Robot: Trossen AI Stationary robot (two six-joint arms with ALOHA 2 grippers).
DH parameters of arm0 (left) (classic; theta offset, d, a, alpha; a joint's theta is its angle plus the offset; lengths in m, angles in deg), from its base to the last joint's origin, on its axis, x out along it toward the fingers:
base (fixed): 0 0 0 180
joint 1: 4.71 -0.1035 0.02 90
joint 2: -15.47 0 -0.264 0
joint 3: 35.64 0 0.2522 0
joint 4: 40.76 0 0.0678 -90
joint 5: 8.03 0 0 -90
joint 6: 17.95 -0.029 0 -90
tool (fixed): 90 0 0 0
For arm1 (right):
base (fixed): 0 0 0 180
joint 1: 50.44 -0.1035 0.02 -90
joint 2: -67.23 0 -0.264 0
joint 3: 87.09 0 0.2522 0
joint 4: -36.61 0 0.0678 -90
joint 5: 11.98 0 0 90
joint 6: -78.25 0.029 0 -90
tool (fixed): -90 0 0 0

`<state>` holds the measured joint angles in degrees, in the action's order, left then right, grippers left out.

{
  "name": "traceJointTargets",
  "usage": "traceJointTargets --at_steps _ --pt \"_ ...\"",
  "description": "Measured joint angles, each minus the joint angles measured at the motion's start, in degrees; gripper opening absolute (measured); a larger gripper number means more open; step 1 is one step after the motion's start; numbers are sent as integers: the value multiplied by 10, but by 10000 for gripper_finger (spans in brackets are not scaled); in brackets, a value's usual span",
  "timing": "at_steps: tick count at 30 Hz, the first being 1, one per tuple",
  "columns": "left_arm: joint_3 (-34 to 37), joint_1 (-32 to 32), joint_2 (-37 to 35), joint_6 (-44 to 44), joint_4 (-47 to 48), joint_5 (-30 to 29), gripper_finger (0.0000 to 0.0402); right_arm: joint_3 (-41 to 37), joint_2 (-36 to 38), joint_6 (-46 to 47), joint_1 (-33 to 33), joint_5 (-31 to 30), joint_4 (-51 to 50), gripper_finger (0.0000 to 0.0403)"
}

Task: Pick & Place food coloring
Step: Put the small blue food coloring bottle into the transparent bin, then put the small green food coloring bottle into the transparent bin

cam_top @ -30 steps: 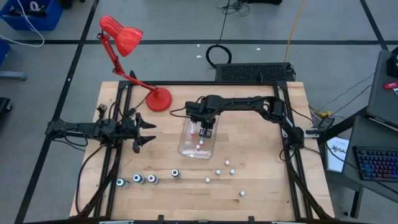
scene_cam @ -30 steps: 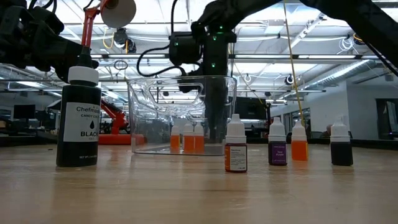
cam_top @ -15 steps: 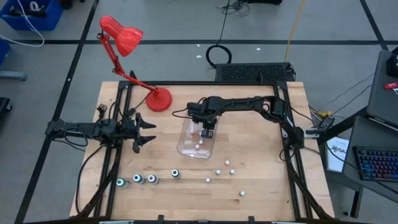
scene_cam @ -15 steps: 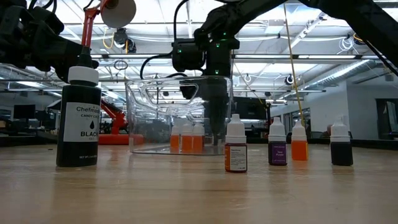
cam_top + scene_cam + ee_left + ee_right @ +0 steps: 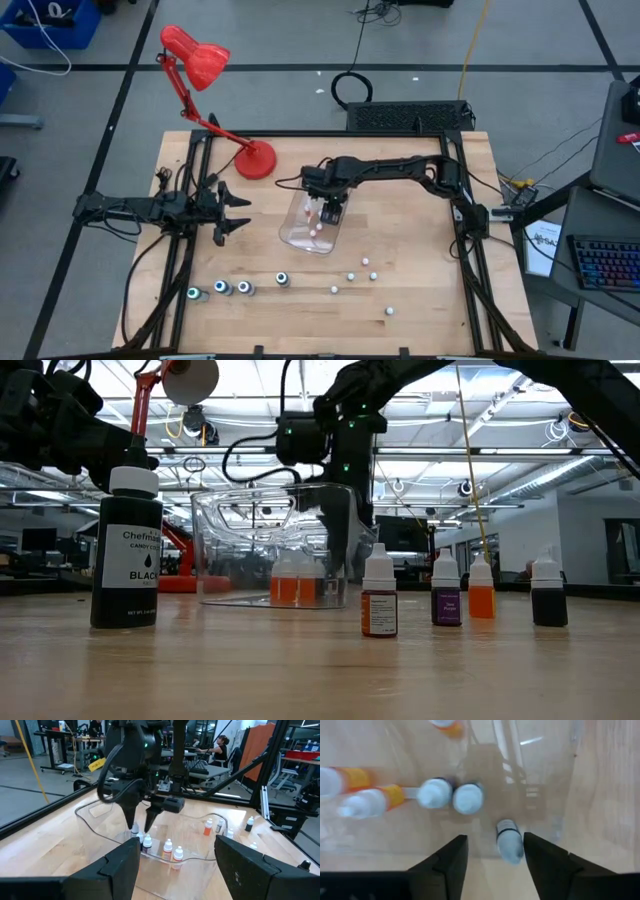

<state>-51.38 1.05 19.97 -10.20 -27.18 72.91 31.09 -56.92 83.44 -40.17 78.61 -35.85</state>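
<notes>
Clear tub point(image 5: 308, 232), R gripper point(image 5: 327, 214) inside.
We see jaws apart, bottle point(image 5: 509, 844) loose between; L gripper point(image 5: 232, 213) idle beside tub, jaws apart.

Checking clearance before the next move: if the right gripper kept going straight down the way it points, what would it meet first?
Likely the small white-capped bottle right under the right gripper, whose jaws stand apart inside the clear tub; depth is unclear, so it may reach the tub floor beside it instead.

Bottles inside my clear tub point(image 5: 540, 780) blurred, labels unreadable, orange bottle point(image 5: 447, 726) cut off at twelve o'clock, loose bottles point(image 5: 361, 272) too small overhead for colours.
</notes>
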Motion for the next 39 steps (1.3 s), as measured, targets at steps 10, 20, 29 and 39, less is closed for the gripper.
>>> traceJointTargets --at_steps 10,20,29,39 --pt "0 0 0 0 0 0 253 1 106 77 -23 -3 -37 179" --pt "0 0 0 0 0 0 253 1 212 348 -198 -12 -219 175" --pt "0 0 0 0 0 0 253 1 214 658 -388 -20 -252 175" --pt "0 0 0 0 0 0 253 -19 184 807 -500 -81 -243 175"
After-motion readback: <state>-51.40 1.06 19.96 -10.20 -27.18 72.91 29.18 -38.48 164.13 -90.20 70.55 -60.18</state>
